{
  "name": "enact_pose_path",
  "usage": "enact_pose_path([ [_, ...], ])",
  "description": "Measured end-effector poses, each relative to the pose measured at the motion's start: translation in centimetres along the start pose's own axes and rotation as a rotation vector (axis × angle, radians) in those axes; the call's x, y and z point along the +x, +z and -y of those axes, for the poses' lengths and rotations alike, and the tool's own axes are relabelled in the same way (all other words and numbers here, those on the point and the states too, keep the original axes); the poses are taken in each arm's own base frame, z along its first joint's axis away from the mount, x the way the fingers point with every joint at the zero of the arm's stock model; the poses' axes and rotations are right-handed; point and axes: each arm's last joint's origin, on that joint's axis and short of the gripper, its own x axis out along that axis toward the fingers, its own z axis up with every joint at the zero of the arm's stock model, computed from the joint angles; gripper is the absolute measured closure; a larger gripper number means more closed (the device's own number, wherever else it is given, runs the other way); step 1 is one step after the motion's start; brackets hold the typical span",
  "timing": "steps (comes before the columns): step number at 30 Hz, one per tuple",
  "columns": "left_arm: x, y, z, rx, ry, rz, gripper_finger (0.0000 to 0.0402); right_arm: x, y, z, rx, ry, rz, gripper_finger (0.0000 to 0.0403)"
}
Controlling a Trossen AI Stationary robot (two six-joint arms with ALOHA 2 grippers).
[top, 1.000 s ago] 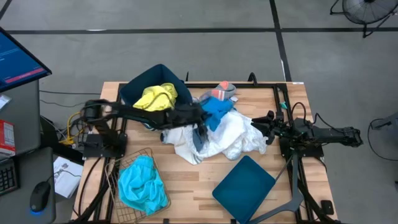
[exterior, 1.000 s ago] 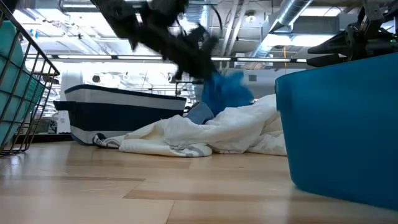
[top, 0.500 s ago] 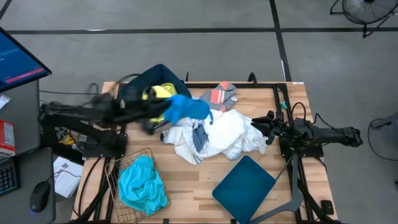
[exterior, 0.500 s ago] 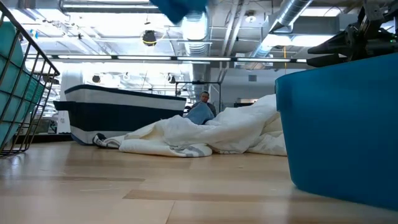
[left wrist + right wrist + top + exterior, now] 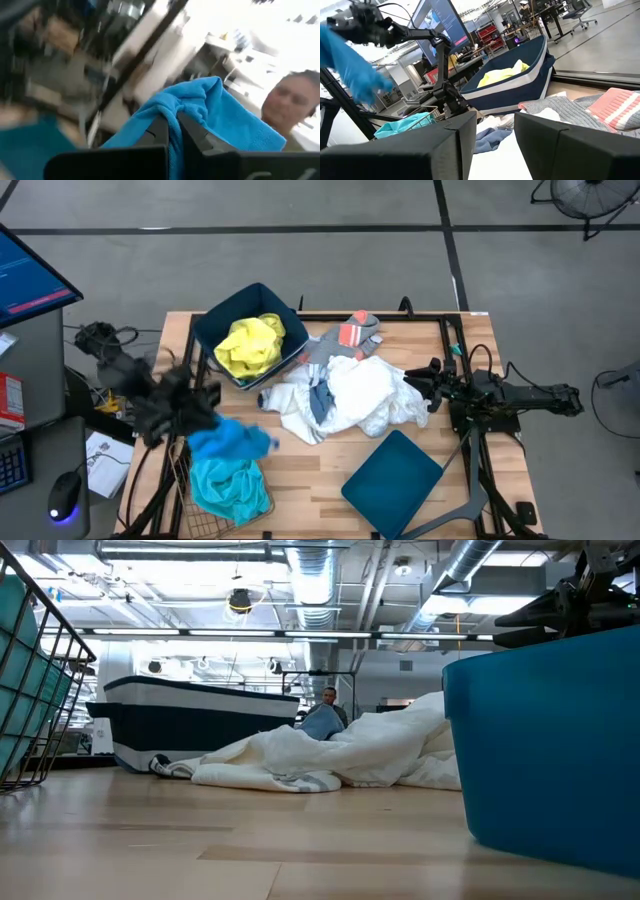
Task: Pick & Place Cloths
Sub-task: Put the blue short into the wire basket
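Your left gripper (image 5: 172,125) is clenched on a blue cloth (image 5: 235,442), the fabric pinched between its two fingers (image 5: 159,127) and draping past them in the left wrist view. From above, that cloth hangs at the table's left edge, just over the far rim of the wire basket (image 5: 182,463), which already holds a turquoise garment (image 5: 227,485). Farther back on the left, a dark blue bin (image 5: 210,328) contains a yellow cloth (image 5: 250,345).

At the table's centre lies a heap of white cloths (image 5: 355,395) with a grey-blue piece tucked in it; the low view shows the heap mounded up on the wood. Just beyond it, at the far edge, rests an orange-banded grey sock (image 5: 352,335). Near the front right, a second blue bin (image 5: 392,482) sits tilted.

Your right gripper (image 5: 492,127) waits at the right side of the table, fingers spread apart and grasping nothing, aimed toward the white heap.
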Motion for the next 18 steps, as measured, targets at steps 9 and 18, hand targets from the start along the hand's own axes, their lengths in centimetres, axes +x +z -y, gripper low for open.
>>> enact_pose_path([
  [9,0.5,-6.5,-1.8,-0.202,0.338,-0.428,0.0401,0.0,0.0,0.0,0.000,0.000,-0.001,0.0274],
  [18,-1.6,-9.3,-1.3,-0.451,0.487,-0.659,0.0401,0.0,0.0,0.0,0.000,0.000,-0.001,0.0274],
])
